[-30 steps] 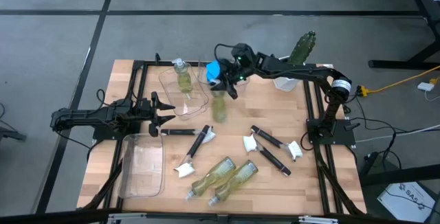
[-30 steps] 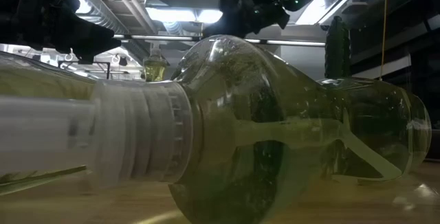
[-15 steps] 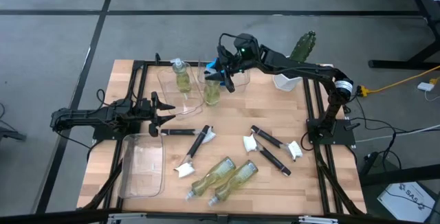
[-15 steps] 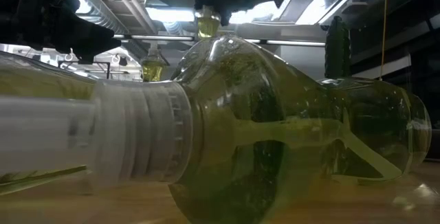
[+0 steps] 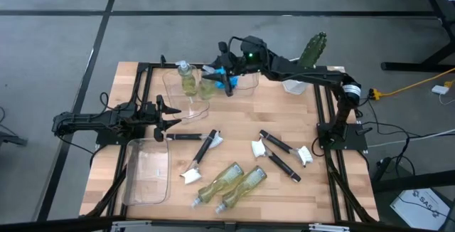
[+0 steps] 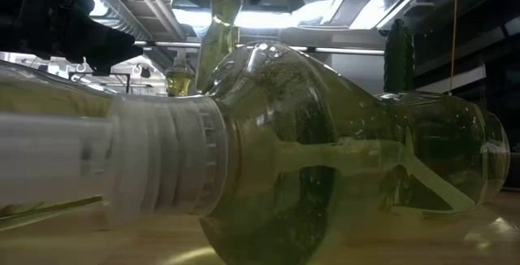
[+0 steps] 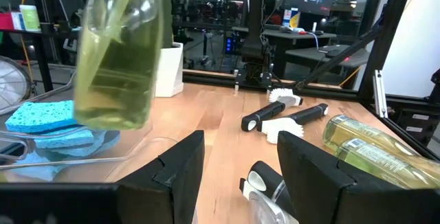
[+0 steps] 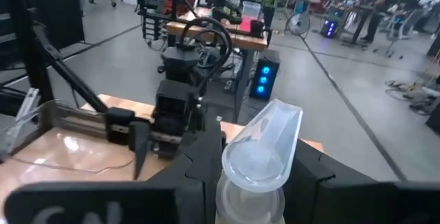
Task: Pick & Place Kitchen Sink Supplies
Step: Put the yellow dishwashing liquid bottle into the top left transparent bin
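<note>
soap bottle (image 7: 117, 59): pale yellow-green | sponges (image 7: 51, 124): bright blue | brushes (image 5: 274, 145): black handles, white heads

A clear soap bottle (image 6: 325, 175) lying on its side fills almost the whole frame, with its white ribbed collar (image 6: 162, 167) to the left. Behind it, a second bottle (image 6: 219, 29) of pale yellow-green soap hangs tilted from a dark gripper (fingers not clear). A green cactus (image 6: 398, 54) stands at right.

Dark jointed arms (image 5: 306, 72) — black cables
</note>
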